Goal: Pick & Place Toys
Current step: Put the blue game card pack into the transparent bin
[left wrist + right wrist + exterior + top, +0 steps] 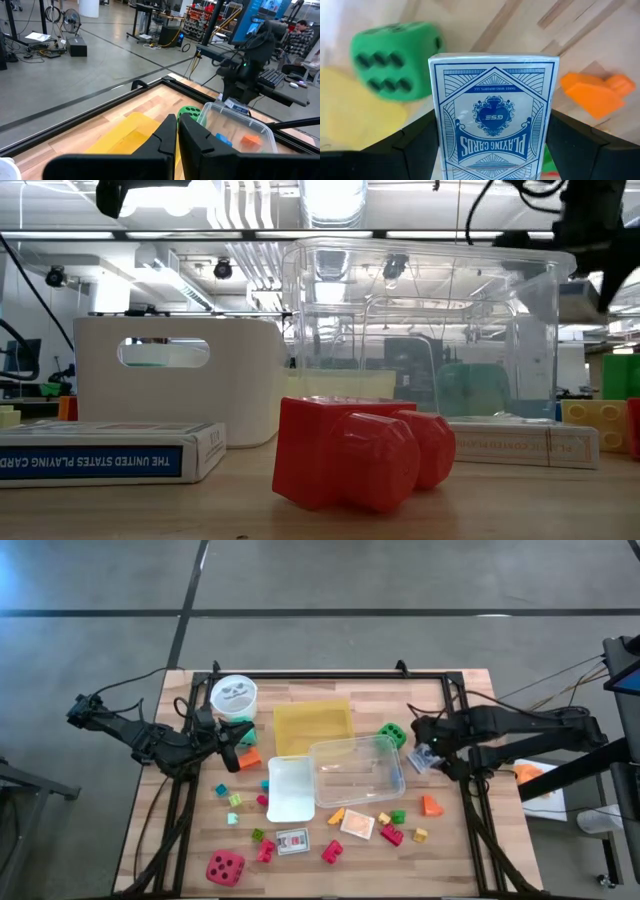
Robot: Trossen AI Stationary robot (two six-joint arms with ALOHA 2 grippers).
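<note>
My right gripper (425, 755) is at the table's right, beside the clear box (357, 768), shut on a blue card pack (494, 125). Below it lie a green die (395, 60) and an orange block (592, 92). My left gripper (177, 135) is shut on nothing and waits at the left (240, 745), near the white cup (233, 694). Small bright blocks, a red die (225, 867) and more card packs (293, 841) lie on the near half of the table. My right gripper pinches the card pack by its two long side edges (436, 140) between its two fingers (412, 145), one on each side. The fingers slant steeply down from above and lie along the pack. The pack's printed face is toward the wrist camera, and it hangs clear of the table.
A yellow tray (313, 725) lies behind the clear box, and a white tray (290, 788) is at the box's left. A black frame (330, 676) runs along the table's edges. In the low view a red block (350, 450) and a card pack (100, 450) lie close in front.
</note>
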